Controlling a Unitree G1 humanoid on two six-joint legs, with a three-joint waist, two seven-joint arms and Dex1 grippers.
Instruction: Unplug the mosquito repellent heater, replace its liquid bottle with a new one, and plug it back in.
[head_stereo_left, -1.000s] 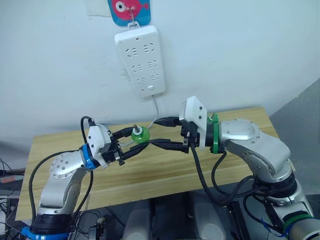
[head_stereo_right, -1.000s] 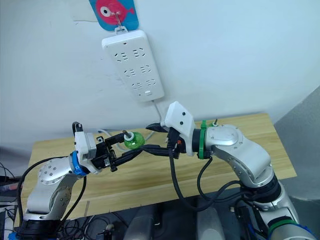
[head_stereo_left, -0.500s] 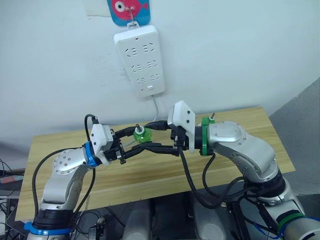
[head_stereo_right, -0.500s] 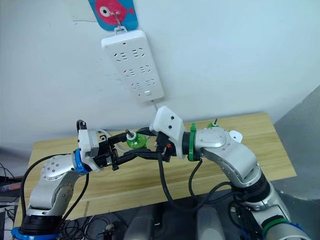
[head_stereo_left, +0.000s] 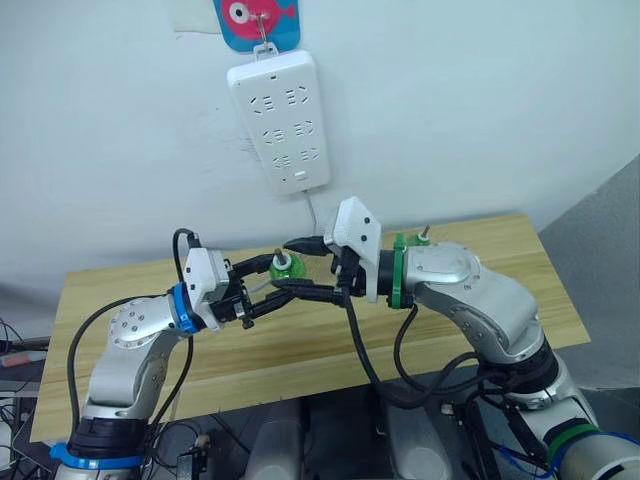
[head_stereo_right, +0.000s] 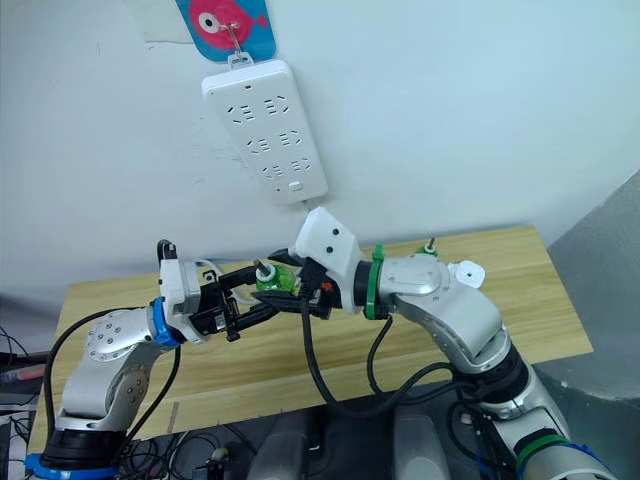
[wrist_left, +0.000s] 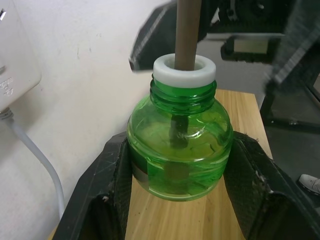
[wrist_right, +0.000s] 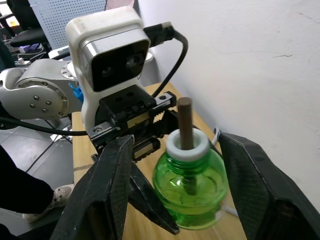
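Green translucent plastic forms the liquid bottle (wrist_left: 180, 150), which is held above the wooden table (head_stereo_left: 300, 345) between the two fingers (wrist_left: 112, 185) of the left gripper (head_stereo_left: 272, 285). The bottle is pressed on both sides by those fingers, so the left gripper is closed on its round body. A white collar (wrist_left: 184, 71) is seated in the threaded neck, and a brown wick (wrist_right: 185, 122) is seen rising upright from it.

The right gripper (wrist_right: 187, 192) is placed around the same bottle from the opposite side, with its fingers (wrist_right: 112, 192) spread wide to either flank. Gaps are seen between them and the green body in the right wrist view, so nothing is gripped by it.

In the right eye view, a small rounded white unit (head_stereo_right: 468, 271) is seen lying on the table beyond the right arm, well apart from the bottle; whether this is the mosquito repellent heater cannot be told. Just beside it, a second small green bottle (head_stereo_right: 428, 251) is standing upright, partly hidden by the arm.

A white power strip (head_stereo_left: 280, 120) is hung on the wall above, below a blue fish sign (head_stereo_left: 258, 20). Its white cable (head_stereo_left: 312, 215) is run down toward the table.
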